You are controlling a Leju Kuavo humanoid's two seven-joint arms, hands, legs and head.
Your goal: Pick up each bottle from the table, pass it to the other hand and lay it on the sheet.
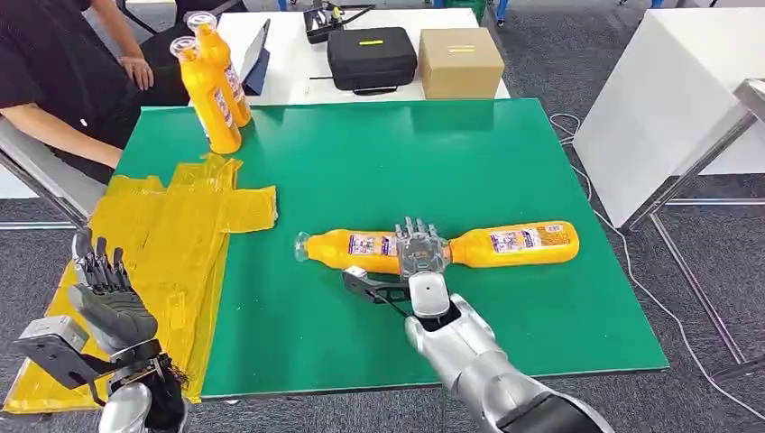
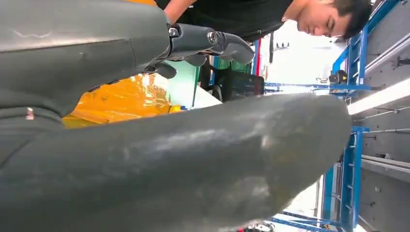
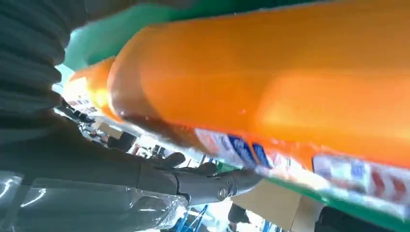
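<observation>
Two orange bottles lie end to end on the green mat (image 1: 505,162): the left bottle (image 1: 347,248) and the right bottle (image 1: 519,242). My right hand (image 1: 419,251) lies over the spot where they meet, fingers stretched out flat and thumb spread toward the near side, not closed around either. The right wrist view has an orange bottle (image 3: 290,96) pressed close against the hand (image 3: 203,183). Two more orange bottles (image 1: 215,86) stand upright at the mat's far left. The yellow sheet (image 1: 171,244) covers the left edge. Above it my left hand (image 1: 108,293) hovers, fingers apart and empty.
A person in black (image 1: 54,81) sits at the far left beside the upright bottles. Behind the mat, a white table carries a black case (image 1: 370,56), a cardboard box (image 1: 460,61) and a tablet (image 1: 257,56). Another white table (image 1: 668,99) stands at the right.
</observation>
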